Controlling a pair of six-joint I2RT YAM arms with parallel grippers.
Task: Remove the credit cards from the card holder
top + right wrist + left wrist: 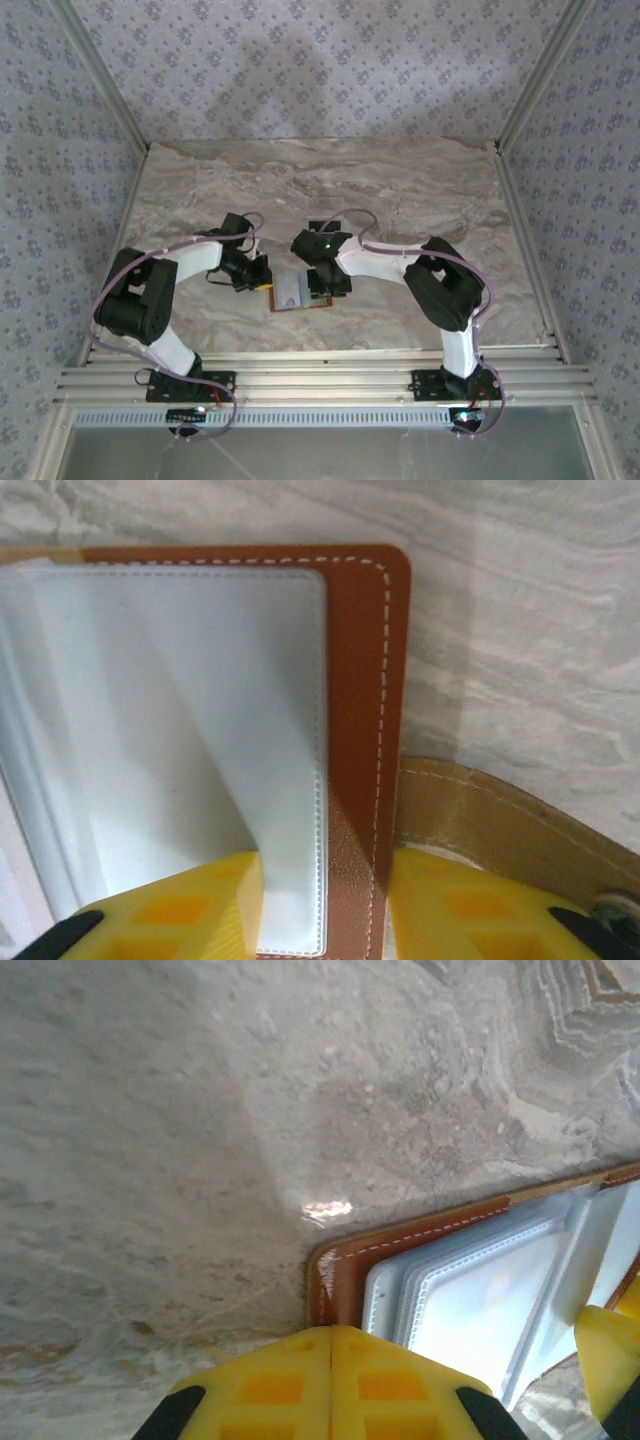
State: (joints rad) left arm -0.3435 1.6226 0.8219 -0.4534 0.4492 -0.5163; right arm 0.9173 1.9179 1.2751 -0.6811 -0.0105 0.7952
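At card holder, left claw closed empty, right claw parted astride its edge

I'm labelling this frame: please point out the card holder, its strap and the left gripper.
card holder [358,680]: right wrist view, stitched brown leather edge.
strap [500,825]: right wrist view, middle of the tan band.
left gripper [331,1345]: left wrist view, where the yellow fingertips meet.
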